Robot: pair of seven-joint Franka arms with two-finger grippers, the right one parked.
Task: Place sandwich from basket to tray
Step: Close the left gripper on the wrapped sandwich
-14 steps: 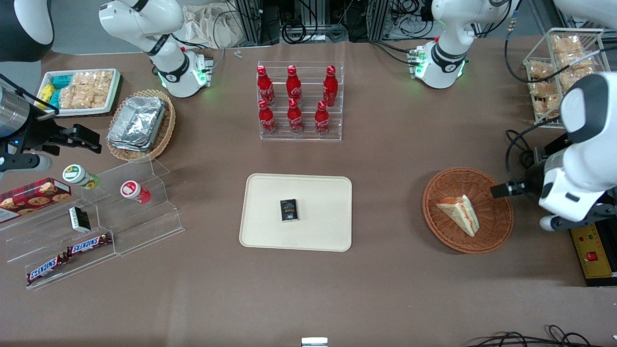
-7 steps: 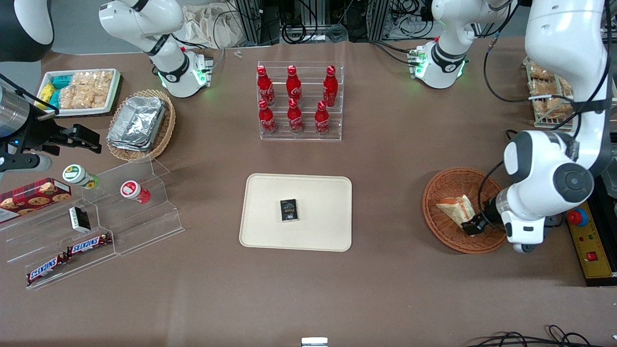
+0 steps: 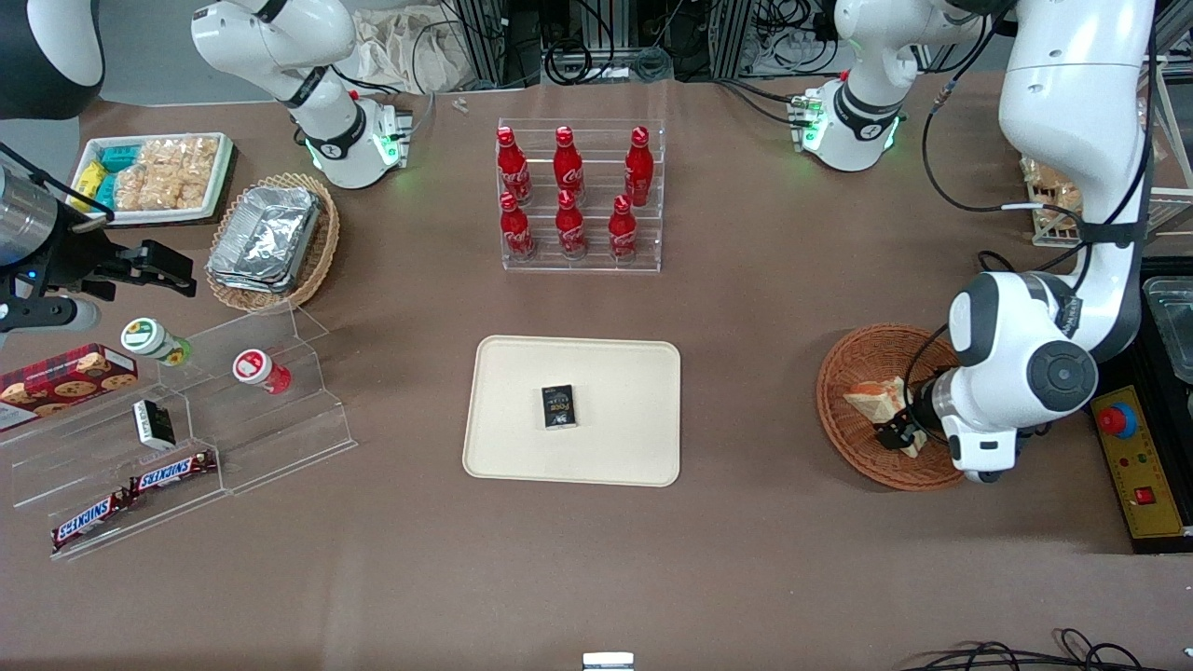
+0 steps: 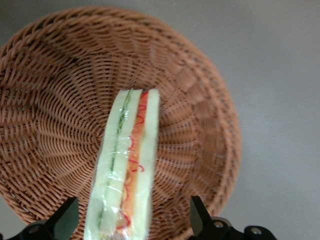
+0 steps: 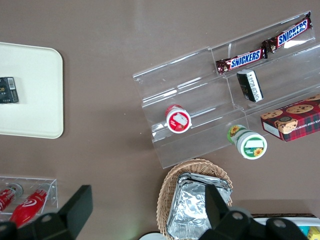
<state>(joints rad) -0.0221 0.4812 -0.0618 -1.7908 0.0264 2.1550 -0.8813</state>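
Note:
The sandwich (image 3: 871,401), a wrapped cream wedge with orange-red and green filling, lies in the reddish-brown wicker basket (image 3: 857,359) toward the working arm's end of the table. The left arm's gripper (image 3: 899,433) is still above the basket, over the sandwich's end nearer the front camera. In the left wrist view the gripper (image 4: 132,220) is open, and its black fingers (image 4: 67,217) stand on either side of the sandwich (image 4: 127,165), with a gap still showing beside it, above the basket (image 4: 55,85). The cream tray (image 3: 615,373) lies at the table's middle.
A small black box (image 3: 559,407) lies on the tray. A clear rack of red bottles (image 3: 580,200) stands farther from the front camera than the tray. A yellow control box (image 3: 1145,485) sits beside the basket. Acrylic snack shelves (image 3: 186,438) stand toward the parked arm's end.
The left arm swung in over the basket and came down. Its gripper went from beside the basket's rim to above the sandwich. The sandwich has stayed in place.

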